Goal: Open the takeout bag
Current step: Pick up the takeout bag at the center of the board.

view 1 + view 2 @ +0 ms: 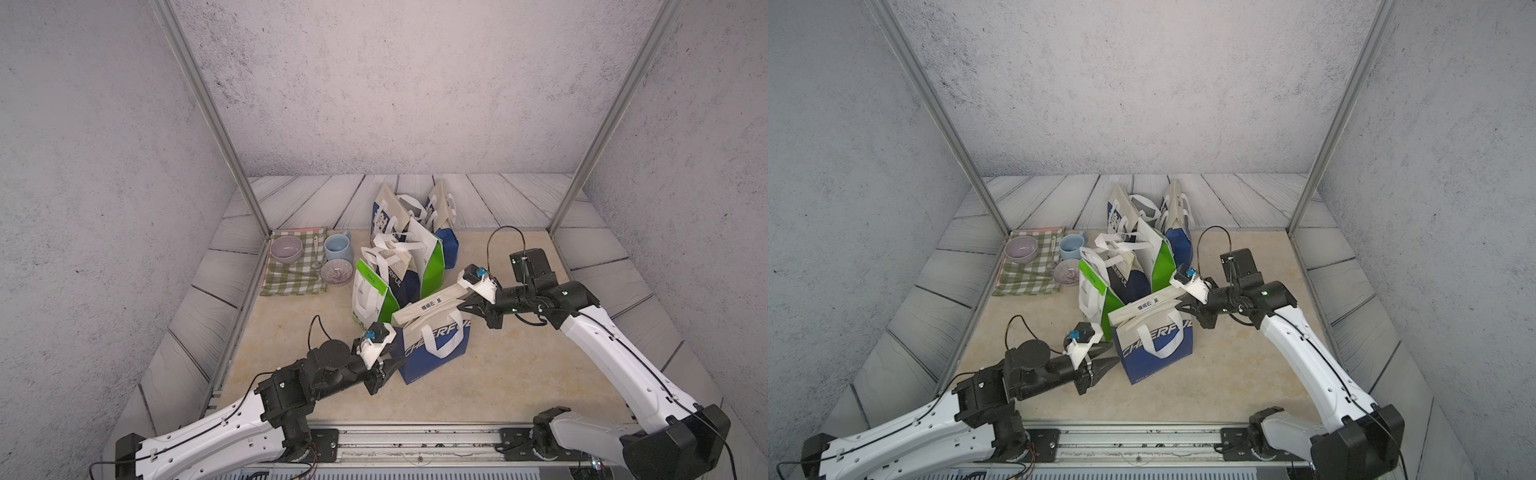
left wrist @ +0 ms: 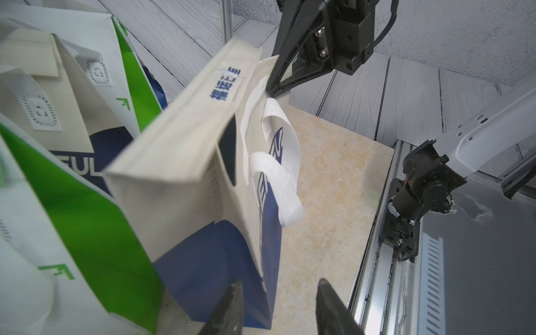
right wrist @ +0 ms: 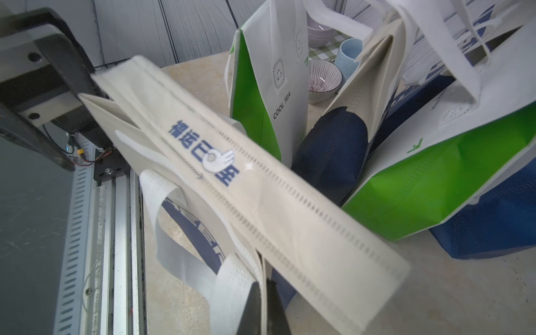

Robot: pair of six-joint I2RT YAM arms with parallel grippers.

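The takeout bag (image 1: 436,353) (image 1: 1154,353) is blue below and cream on top, printed CHEERFUL, and stands in the front middle of the table with its cream top folded flat. My right gripper (image 1: 459,305) (image 1: 1177,305) is at the bag's right top end. In the right wrist view it (image 3: 264,282) is shut on a thin cream panel of the bag (image 3: 261,197), beside a white handle. My left gripper (image 1: 388,372) (image 1: 1104,370) is held up off the bag's left side, nearly as high as the right one. It (image 2: 280,282) is open, its fingers just short of the bag, with nothing between them.
Green-and-white bags (image 1: 370,291) and more blue-and-cream bags (image 1: 399,212) crowd right behind the takeout bag. A checked cloth (image 1: 286,286) at the left carries a purple bowl (image 1: 286,248), with a blue mug (image 1: 337,246) and a striped bowl (image 1: 336,272) beside it. A metal rail (image 1: 415,440) runs along the front edge.
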